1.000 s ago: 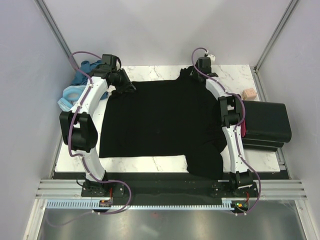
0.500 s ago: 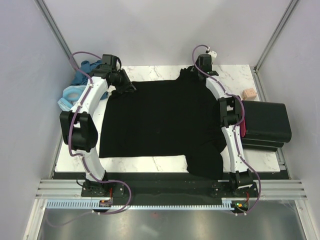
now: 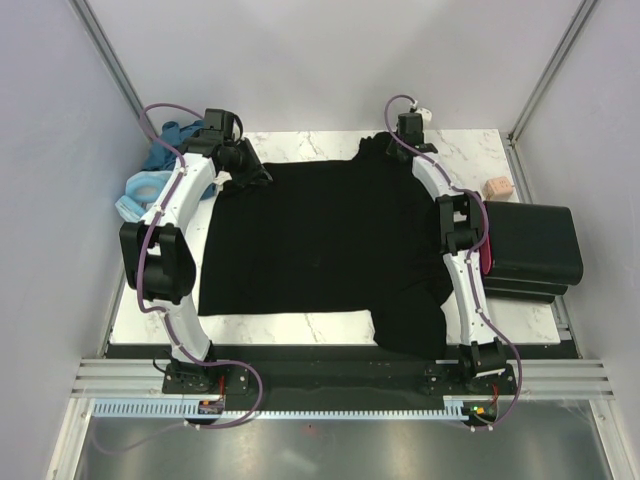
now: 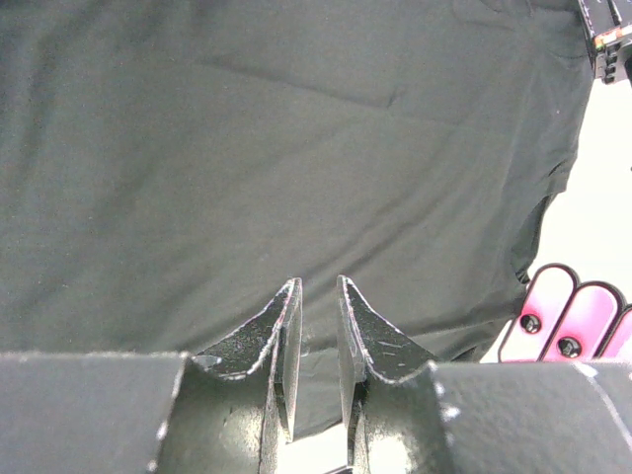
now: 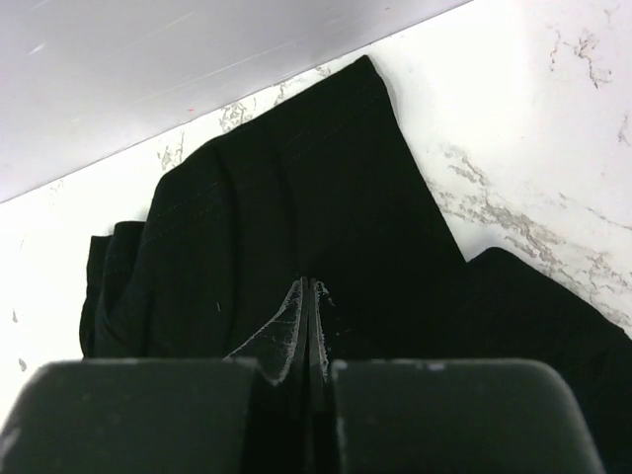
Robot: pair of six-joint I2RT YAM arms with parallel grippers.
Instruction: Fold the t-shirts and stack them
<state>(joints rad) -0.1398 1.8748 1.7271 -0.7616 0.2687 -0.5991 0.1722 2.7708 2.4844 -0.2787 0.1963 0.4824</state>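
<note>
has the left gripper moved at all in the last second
No. The left gripper sits at the same spot by the table's far left corner, over the black t-shirt's edge.

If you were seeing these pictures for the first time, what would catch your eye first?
A large black t-shirt spread over a little more than half the width of the marble table dominates the overhead view. Both arms reach to its far corners: the left hand at the far left, the right hand shut at the far-right sleeve. Crumpled blue t-shirts lie heaped by the table's far-left corner.
</note>
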